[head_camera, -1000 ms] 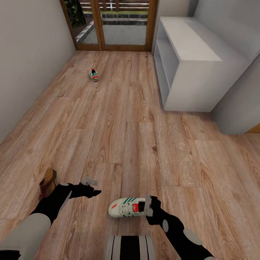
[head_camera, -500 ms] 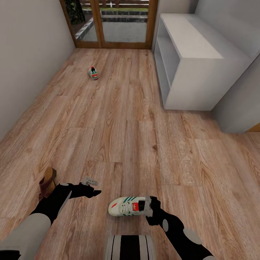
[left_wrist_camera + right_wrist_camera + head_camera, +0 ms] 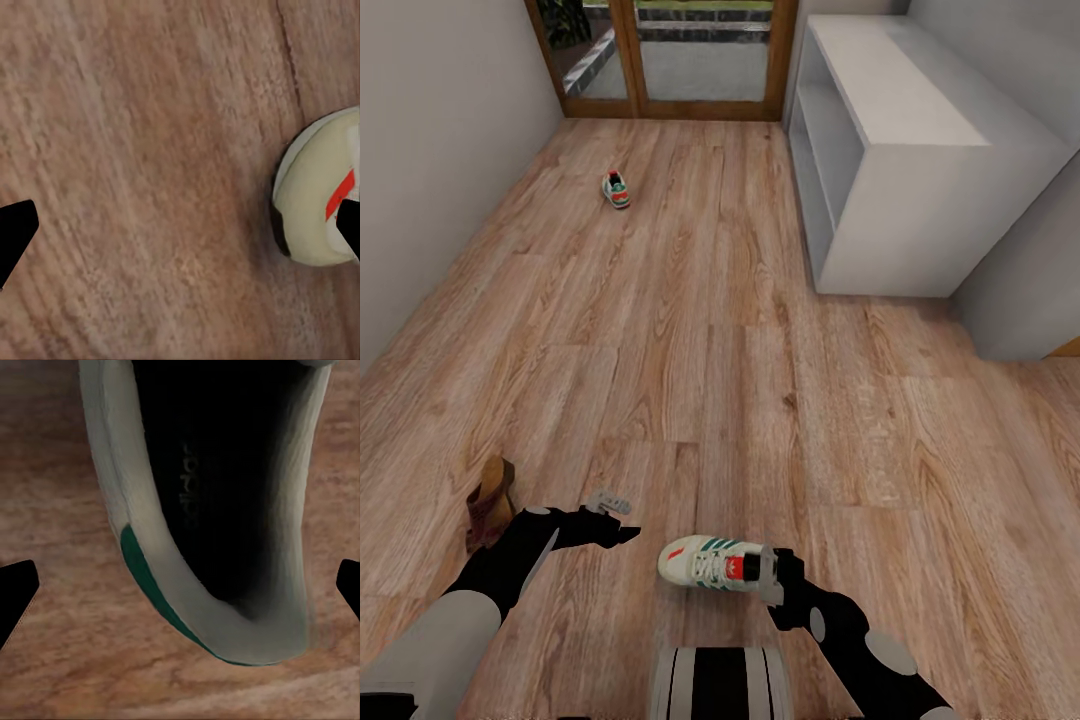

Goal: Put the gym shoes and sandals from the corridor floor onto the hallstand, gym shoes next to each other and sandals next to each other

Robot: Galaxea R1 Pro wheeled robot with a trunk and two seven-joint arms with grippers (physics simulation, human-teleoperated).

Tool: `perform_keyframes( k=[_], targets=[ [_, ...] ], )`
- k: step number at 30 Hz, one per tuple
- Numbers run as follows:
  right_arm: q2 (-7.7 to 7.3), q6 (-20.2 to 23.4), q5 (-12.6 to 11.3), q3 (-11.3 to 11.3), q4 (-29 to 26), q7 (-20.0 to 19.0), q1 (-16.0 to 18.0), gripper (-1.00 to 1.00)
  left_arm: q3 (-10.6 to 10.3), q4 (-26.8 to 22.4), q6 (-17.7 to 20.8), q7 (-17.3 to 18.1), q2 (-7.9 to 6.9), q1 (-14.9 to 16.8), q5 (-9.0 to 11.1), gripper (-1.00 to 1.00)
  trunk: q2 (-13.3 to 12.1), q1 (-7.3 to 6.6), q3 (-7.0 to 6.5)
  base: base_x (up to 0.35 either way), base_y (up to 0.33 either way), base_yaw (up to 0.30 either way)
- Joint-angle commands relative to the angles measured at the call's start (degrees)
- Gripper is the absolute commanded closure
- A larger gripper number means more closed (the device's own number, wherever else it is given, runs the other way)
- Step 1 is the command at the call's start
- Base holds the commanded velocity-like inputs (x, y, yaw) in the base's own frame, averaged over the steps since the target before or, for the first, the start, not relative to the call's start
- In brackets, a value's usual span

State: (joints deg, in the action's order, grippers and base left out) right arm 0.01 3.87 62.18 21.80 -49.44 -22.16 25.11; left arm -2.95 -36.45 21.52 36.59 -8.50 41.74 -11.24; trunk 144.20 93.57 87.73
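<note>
Floor (image 3: pixel 690 330): light wood-grain planks running from the robot's base up to a wood-framed glass door (image 3: pixel 665 55) at the far end; the broad middle stretch lies open, bounded by a plain wall (image 3: pixel 430 150) along the left and white furniture along the right.

Near gym shoe (image 3: pixel 712 568): white with green stripes, lying on the planks just ahead of the robot's base, toe toward the left arm, heel at the right gripper (image 3: pixel 775 575). In the right wrist view the shoe's dark opening and green-striped heel collar (image 3: pixel 217 510) sit between the two black fingertips (image 3: pixel 16 592), which stand wide apart at either edge — not closed on the shoe. Whether a finger touches the heel cannot be told from the head view.

Left gripper (image 3: pixel 622 520): hovering low over bare planks, beside the shoe's toe; the left wrist view shows its fingertips (image 3: pixel 15 229) spread apart with the shoe's toe cap (image 3: pixel 319 199) near one of them.

Far gym shoe (image 3: pixel 616 189): small in view, alone on the floor near the left wall, well apart from the first, open floor all round.

Sandal (image 3: pixel 490 497): brown, by the left forearm, partly hidden; it looks tipped on its side.

White shelf unit (image 3: pixel 905 130): against the right side, open shelves facing the corridor, its near corner ending beside a grey panel (image 3: pixel 1025 290).
</note>
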Motion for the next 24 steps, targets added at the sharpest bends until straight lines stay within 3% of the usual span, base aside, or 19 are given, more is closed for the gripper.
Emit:
perform_keyframes(
  k=[1, 24],
  targets=[
    [-0.01, 0.3, 0.5, 0.1, -0.1, -0.3, 0.0, -1.0, -0.1, -0.1, 0.2, 0.2, -0.03, 0.0, -0.4, -1.0, 0.0, -0.01, 0.07, 0.0, 0.0, 0.0],
    [-0.01, 0.3, 0.8, 0.1, -0.2, -0.3, 0.1, -1.0, -0.1, -0.1, 0.2, 0.2, -0.03, -0.1, -0.4, -1.0, 0.0, -0.01, 0.43, 0.0, 0.0, 0.0]
  ],
)
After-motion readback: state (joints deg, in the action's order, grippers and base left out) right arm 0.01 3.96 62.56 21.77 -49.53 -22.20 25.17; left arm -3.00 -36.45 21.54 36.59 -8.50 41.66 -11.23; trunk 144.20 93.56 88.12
